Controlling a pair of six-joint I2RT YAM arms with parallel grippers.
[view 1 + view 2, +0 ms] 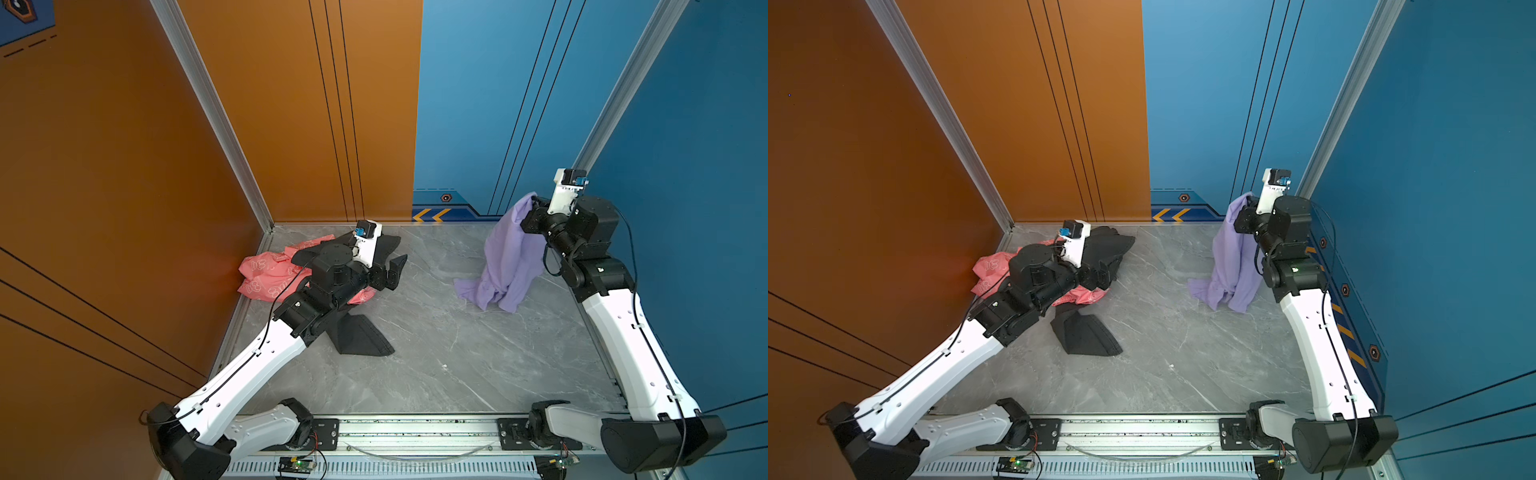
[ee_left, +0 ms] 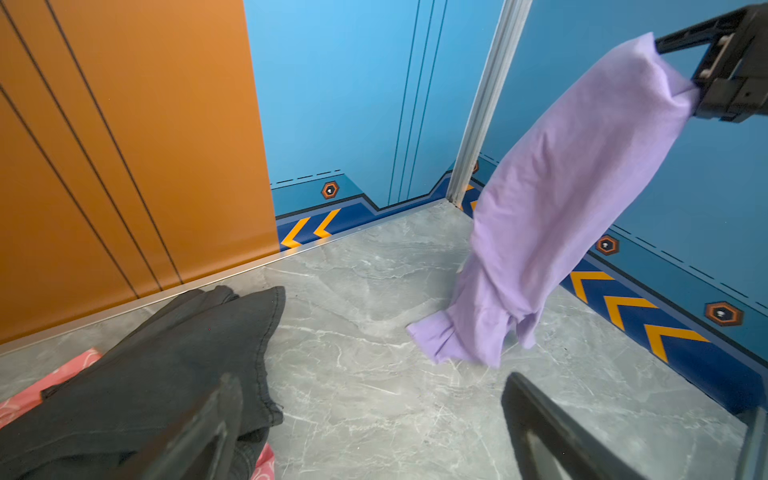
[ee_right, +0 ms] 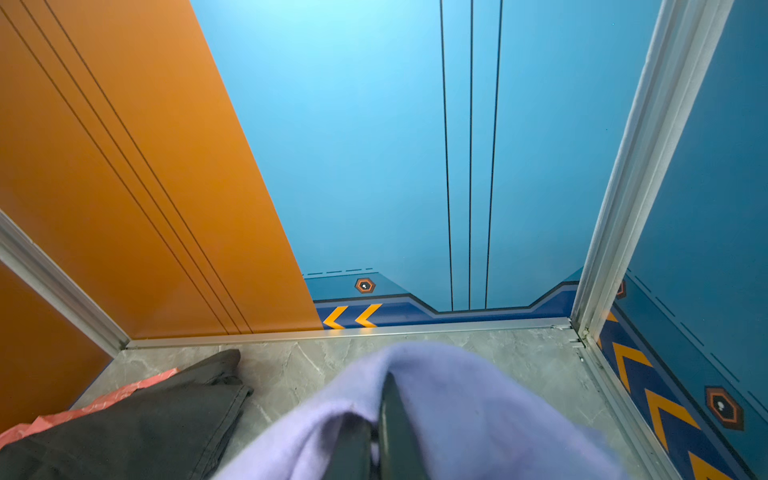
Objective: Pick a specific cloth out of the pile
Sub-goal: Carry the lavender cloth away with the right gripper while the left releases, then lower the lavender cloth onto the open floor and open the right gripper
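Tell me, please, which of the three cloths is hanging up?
The lavender cloth: the right pincer holds its top up, and only its lower end reaches the table. The coral-pink printed cloth and the dark grey cloth lie heaped on it.

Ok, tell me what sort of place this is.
Probably a robot test cell, not a home: two arms mounted on an aluminium rail, printed orange and blue wall panels framed in aluminium, and a marble-look tabletop with a lavender cloth and a garment pile.
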